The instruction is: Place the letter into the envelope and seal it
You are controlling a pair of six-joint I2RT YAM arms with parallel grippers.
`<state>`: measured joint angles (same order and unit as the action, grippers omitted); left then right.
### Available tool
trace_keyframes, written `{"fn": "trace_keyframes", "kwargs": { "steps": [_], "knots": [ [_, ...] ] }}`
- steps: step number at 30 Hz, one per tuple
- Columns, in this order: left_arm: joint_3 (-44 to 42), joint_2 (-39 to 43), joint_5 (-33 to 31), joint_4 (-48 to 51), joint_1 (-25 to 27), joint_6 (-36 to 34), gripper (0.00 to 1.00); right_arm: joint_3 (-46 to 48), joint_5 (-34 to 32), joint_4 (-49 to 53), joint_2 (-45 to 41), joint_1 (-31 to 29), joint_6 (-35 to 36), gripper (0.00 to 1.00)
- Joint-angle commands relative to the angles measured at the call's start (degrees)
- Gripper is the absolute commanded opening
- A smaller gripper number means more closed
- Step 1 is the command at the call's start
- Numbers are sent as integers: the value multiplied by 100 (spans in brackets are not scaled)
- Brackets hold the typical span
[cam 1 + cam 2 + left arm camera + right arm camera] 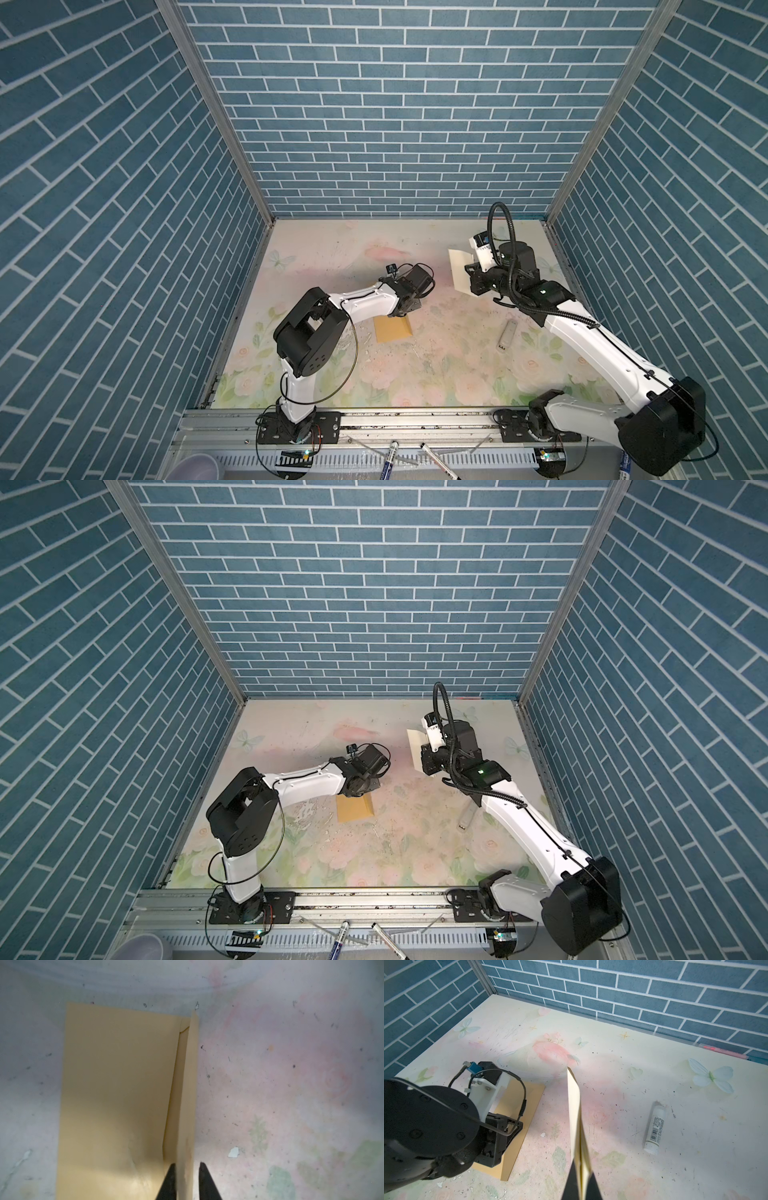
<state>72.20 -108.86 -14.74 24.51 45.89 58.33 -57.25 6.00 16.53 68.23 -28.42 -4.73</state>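
The golden-tan envelope [392,330] [353,809] [116,1095] lies flat on the floral table, left of centre. Its flap [188,1084] stands up on edge. My left gripper [187,1167] [408,312] points down over the envelope's far end, jaws slightly apart around the raised flap. One fingertip [204,1176] stands a little clear of the paper. The cream letter [459,270] [415,748] [574,1105], folded, hangs in the air at the back right. My right gripper [581,1169] [473,283] is shut on the letter's edge.
A white glue stick [508,334] [655,1128] lies on the table to the right, under the right arm. A pink pen [724,1051] rests along the back wall. Markers [390,457] lie on the front rail. Blue brick walls enclose three sides.
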Motion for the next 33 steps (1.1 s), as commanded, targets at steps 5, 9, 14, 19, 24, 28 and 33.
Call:
{"fn": "trace_keyframes", "kwargs": {
  "steps": [5,9,14,19,24,28,33],
  "knots": [
    [-185,916,-111,-332,-172,-717,67,44,477,-160,-99,22,-439,0],
    [-590,1580,-36,-429,-515,-938,81,39,1035,-607,9,-38,-931,0],
    [-1294,2301,401,-695,-1184,-1149,85,-196,979,-1020,498,-722,-1118,0],
    [-1760,2479,1215,-1168,-1824,-1026,69,-751,529,-942,1355,-1379,-1166,0],
    [-1769,2212,1424,-1320,-1900,-911,46,-1121,219,-967,1942,-1796,-1132,0],
    [-1850,1842,1794,-1640,-2072,-683,24,-1402,232,-1048,2315,-2053,-1205,0],
    [-1810,1480,2032,-1849,-2204,-616,8,-1622,-63,-995,2706,-2280,-1231,0]
  ]
}}
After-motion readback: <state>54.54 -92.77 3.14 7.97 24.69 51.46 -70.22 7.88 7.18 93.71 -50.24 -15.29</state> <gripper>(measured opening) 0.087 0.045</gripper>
